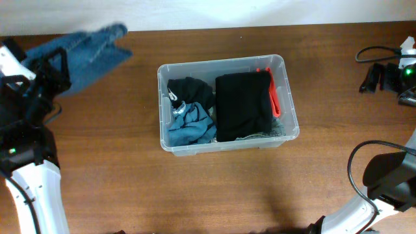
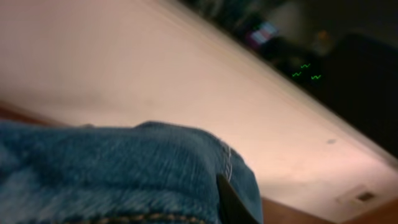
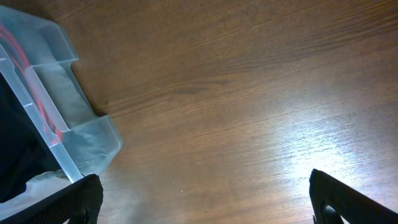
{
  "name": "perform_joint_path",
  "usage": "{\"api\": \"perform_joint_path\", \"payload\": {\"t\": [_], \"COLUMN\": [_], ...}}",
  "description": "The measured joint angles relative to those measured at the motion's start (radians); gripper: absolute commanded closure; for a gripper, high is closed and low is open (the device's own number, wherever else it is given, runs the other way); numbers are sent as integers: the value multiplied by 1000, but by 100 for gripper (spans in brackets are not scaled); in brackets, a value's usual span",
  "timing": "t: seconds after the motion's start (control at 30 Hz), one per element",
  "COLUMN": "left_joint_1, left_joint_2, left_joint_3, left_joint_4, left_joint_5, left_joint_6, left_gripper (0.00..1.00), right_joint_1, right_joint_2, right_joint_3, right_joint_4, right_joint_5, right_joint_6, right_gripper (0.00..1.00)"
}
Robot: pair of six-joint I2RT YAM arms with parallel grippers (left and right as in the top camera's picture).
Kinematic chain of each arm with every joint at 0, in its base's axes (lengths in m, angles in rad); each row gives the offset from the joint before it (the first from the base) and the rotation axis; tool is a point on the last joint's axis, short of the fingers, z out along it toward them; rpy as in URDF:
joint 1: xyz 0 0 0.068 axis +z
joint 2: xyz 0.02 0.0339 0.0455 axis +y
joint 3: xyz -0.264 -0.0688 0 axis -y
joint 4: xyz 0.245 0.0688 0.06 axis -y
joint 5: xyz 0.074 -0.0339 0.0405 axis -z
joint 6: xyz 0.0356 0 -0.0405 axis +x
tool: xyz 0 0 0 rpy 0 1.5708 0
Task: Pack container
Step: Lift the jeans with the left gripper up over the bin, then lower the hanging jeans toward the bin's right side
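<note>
Over on the left side, the left pincer was squeezed down to a narrow gap on a blue denim garment, and the wrist view showed the cloth bunched right against one dark finger. A tight pinch on a fold looked like the sensible way to carry limp fabric. The denim spread out beyond the pincer toward the far edge of the table; whether it hung clear of the wood could not be told. Well apart from that pincer, in the middle ground between the two arms, the container stood upright with its mouth open. A black bundle and a blue cloth filled the end nearer the left pincer. A folded black garment with a red edge filled the end nearer the right one. There seemed to be room on top, so the denim looked next to go in. Out at the right, the right pincer had its jaws spread fully wide, gripping nothing and touching nothing. It sat over bare wood with the container's corner just ahead and off to one side, probably parked there to leave the bin's mouth free.
</note>
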Motion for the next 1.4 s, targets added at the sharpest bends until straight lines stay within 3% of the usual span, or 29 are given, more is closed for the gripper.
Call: {"api": "perform_joint_path", "payload": {"t": [0.17, 0.23, 0.47, 0.9, 1.0, 1.17, 1.4], "left_joint_1": [-128, -172, -326, -599, -660, -777, -805], "left_joint_2": [1, 1, 5, 212, 303, 479, 608], "left_joint_3": [5, 6, 7, 13, 65, 246, 355], "left_joint_4": [305, 357, 382, 655, 650, 654, 660], "left_joint_5": [40, 43, 8, 45, 121, 377, 708], "left_joint_6": [3, 1, -78, -151, -132, -71, -61], "left_gripper": [99, 100, 99, 99, 99, 99, 99], "right_joint_1": [0, 0, 0, 0, 0, 0, 0], "right_joint_2": [0, 0, 0, 0, 0, 0, 0], "right_joint_3": [0, 0, 0, 0, 0, 0, 0], "right_joint_4": [0, 0, 0, 0, 1, 0, 0], "right_joint_5": [0, 0, 0, 0, 0, 0, 0], "right_joint_6": [0, 0, 0, -1, 0, 0, 0], "right_gripper": [2, 2, 2, 2, 2, 2, 2]}}
